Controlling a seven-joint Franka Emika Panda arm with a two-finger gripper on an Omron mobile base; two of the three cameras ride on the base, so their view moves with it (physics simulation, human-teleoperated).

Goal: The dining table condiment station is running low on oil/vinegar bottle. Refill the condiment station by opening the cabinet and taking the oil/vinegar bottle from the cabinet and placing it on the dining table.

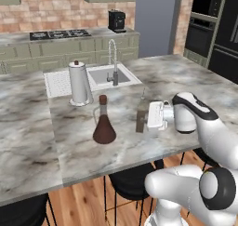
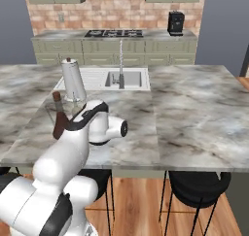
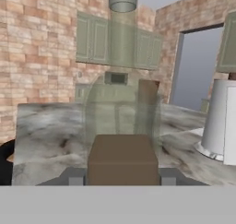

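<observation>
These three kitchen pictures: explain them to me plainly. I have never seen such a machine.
A white robot arm with a two-finger end effector stands at a marble dining table in a rendered kitchen. Two pictures come from cameras on its base, behind it to the left and to the right; the third looks along the hand. On the table stand a white paper towel roll and a brown corked flask beside an inset sink. The end effector is closed on the slim oil/vinegar bottle, which is held upright above the table; in the hand view it sits between the fingers.

Brick back wall (image 2: 116, 9), black oven stack (image 1: 204, 29) at right, wood floor (image 1: 88, 202), black stools (image 2: 194, 186).
</observation>
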